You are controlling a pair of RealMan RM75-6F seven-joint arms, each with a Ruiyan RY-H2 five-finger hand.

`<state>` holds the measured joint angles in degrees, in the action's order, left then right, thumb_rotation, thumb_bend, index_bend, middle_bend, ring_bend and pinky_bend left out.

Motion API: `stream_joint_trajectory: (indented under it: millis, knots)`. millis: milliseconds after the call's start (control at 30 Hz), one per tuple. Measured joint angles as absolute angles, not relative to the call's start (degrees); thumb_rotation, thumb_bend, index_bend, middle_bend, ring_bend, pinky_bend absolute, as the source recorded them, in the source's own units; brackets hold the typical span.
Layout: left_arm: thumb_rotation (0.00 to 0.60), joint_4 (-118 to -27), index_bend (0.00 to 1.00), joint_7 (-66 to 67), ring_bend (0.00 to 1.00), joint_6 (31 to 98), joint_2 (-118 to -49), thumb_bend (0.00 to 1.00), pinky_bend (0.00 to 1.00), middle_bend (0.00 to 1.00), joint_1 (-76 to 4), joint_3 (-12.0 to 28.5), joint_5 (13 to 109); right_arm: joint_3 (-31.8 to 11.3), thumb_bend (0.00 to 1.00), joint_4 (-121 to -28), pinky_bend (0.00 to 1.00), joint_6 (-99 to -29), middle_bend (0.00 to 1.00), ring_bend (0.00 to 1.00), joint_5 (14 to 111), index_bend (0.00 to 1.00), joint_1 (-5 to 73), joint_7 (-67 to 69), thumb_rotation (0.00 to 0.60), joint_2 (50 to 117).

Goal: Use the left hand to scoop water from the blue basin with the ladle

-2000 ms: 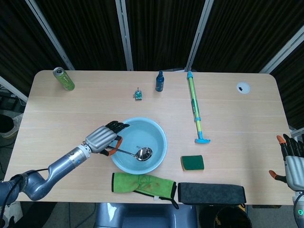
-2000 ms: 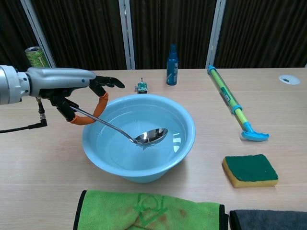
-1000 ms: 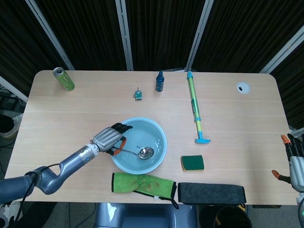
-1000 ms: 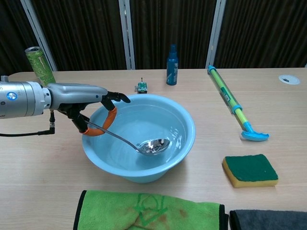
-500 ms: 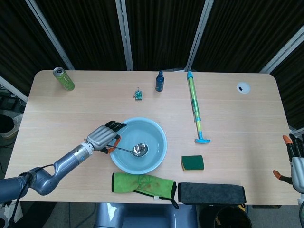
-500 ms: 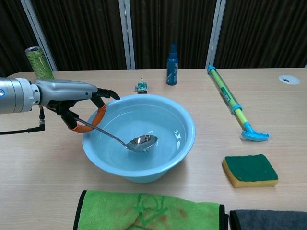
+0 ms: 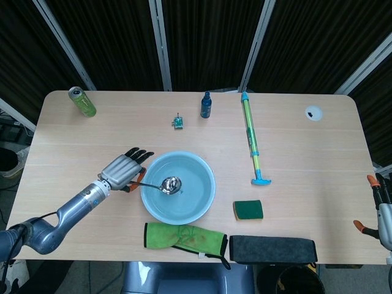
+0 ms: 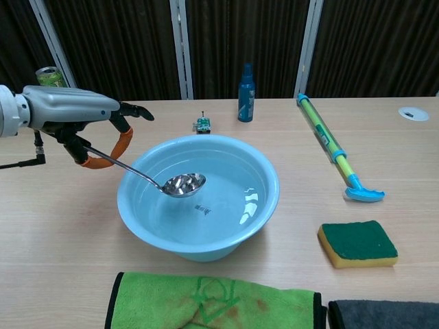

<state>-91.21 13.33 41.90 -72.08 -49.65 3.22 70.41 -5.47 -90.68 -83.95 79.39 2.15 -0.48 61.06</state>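
The left hand [image 8: 72, 110] holds the ladle [image 8: 140, 175] by its metal handle, with the fingers wrapped around the grip and the fingertips stretched forward, at the left side of the chest view. The steel bowl of the ladle hangs above the water, inside the left half of the blue basin [image 8: 264, 199], and it seems to carry a little water, although the shine makes this hard to confirm.

To do this step well, I think the bowl must be kept level, with the open side up, and the lift should be slow and straight, because any roll of the wrist would pour the water back. The long thin shaft makes small wrist movements bigger at the bowl, so a steady grip matters. Keeping the bowl over the basin means that drips fall inside and not on the table [image 7: 306, 153].

The basin stands in the lower middle of the head view and holds clear water. The green can [image 7: 81, 101] in the upper left and the dark blue bottle [image 7: 206, 105] in the upper middle stand upright; their contents cannot be seen.

The right hand [image 7: 383, 208] is at the lower right edge of the head view, partly cut off, so I cannot tell how its fingers are set.
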Motion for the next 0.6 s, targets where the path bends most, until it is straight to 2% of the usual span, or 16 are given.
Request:
stream_joint_trajectory:
  millis: [233,600]
  knots:
    - [0.6,-96.98,0.71,18.76,0.0,43.07,-66.87,0.67,0.0,0.0,-50.01,3.47,67.88,-5.16,0.0,-90.74,0.0,-84.23,0.0,0.0,80.11,0.0,1.96,-0.52,0.6,61.01]
    - [0.6,-102.66,0.72,25.16,0.0,45.64,-63.54,0.68,0.0,0.0,-50.89,3.87,63.53,-4.95,0.0,-90.69,0.0,-84.61,0.0,0.0,80.85,0.0,1.7,0.26,0.6,60.75]
